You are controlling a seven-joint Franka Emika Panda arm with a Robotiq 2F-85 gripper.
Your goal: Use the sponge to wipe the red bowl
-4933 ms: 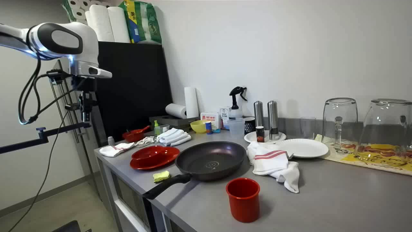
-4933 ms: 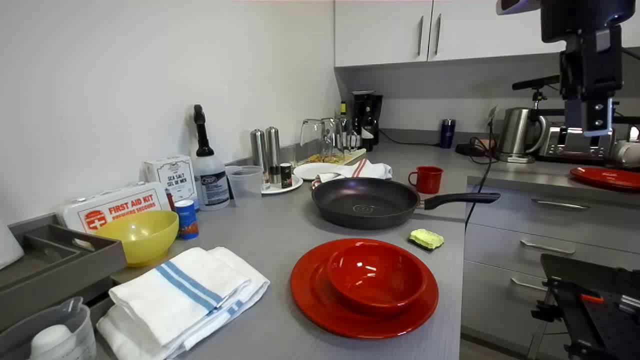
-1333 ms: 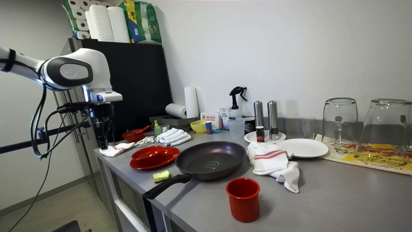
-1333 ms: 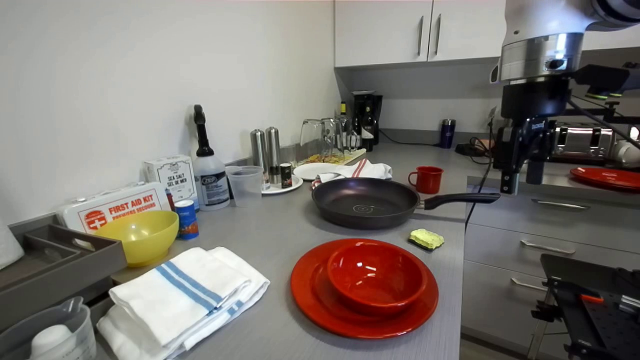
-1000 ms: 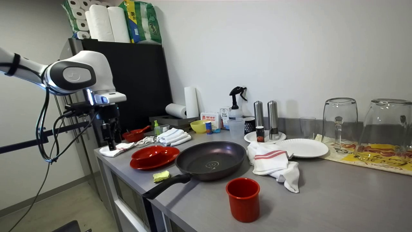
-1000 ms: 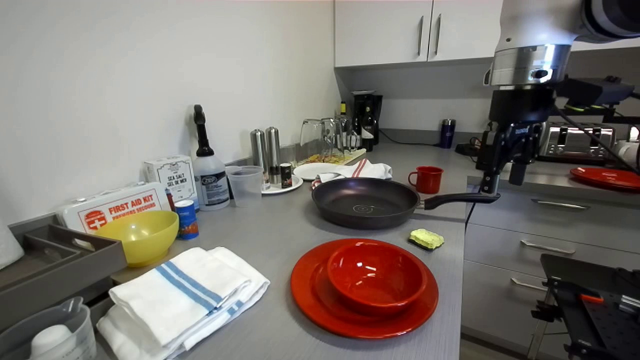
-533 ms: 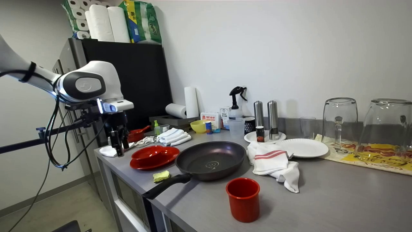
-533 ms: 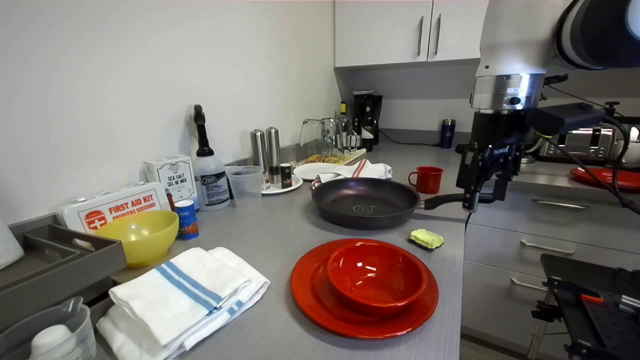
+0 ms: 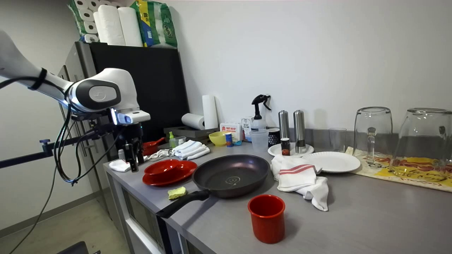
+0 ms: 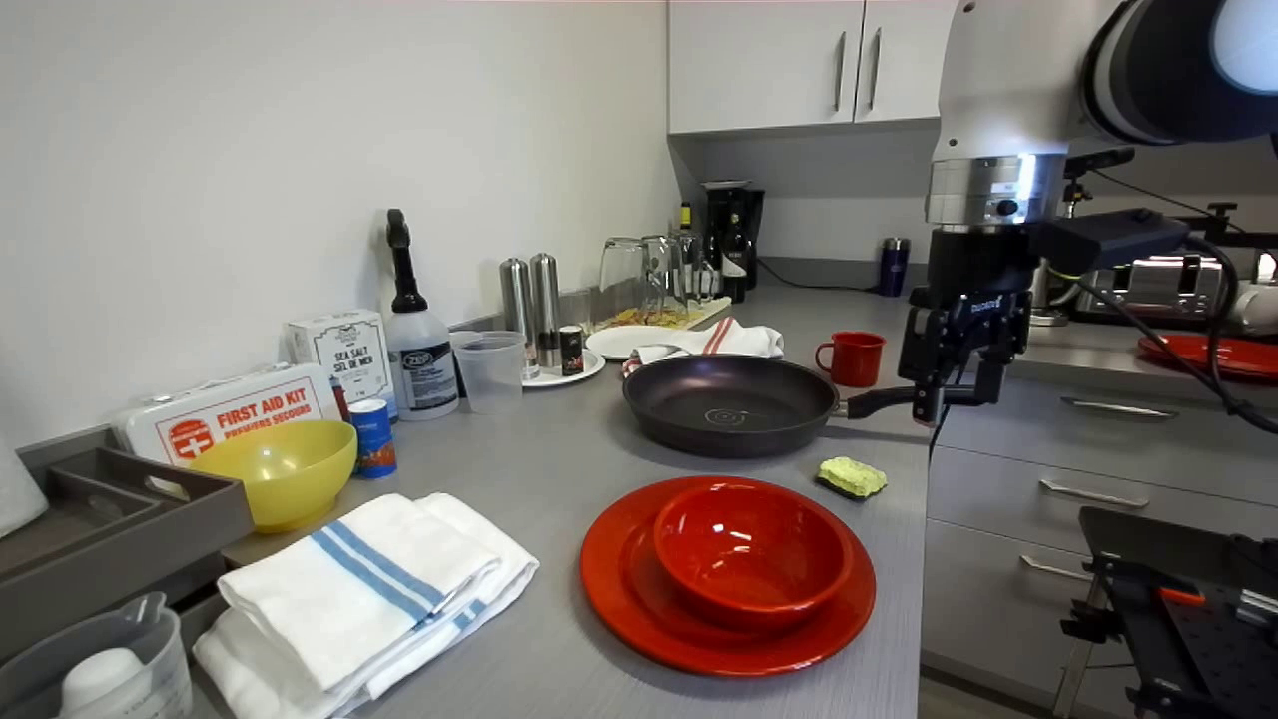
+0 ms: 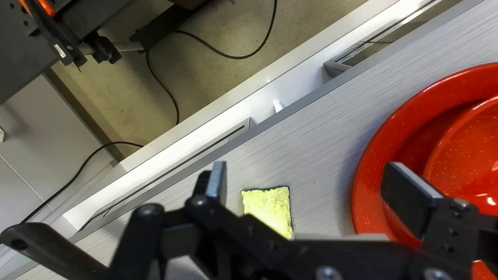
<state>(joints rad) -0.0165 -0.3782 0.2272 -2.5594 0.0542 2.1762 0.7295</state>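
A yellow-green sponge (image 10: 852, 476) with a dark underside lies flat on the counter in both exterior views, between the pan and the red plate (image 10: 614, 559). On that plate rests the glossy red bowl (image 10: 749, 559), empty inside. My gripper (image 10: 956, 397) hangs above the counter's edge, fingers pointing down, jaws spread wide and holding nothing. In the wrist view the sponge (image 11: 268, 204) appears below the gripper (image 11: 311, 182), between its fingers but nearer the left one, its lower part hidden by the linkage. The right finger overlaps the red bowl (image 11: 474, 155) and plate in that view.
A black frying pan (image 10: 719, 404) stands beside the sponge; its handle (image 11: 50, 245) reaches toward the counter edge. A red cup (image 10: 856, 359) stands behind it. Folded white towels (image 10: 379, 589) and a yellow bowl (image 10: 280, 474) lie across from the plate.
From high up, my arm has come down and over toward the counter, slowing in the last half second. The jaws stay open. Sponge, bowl and plate have not moved.
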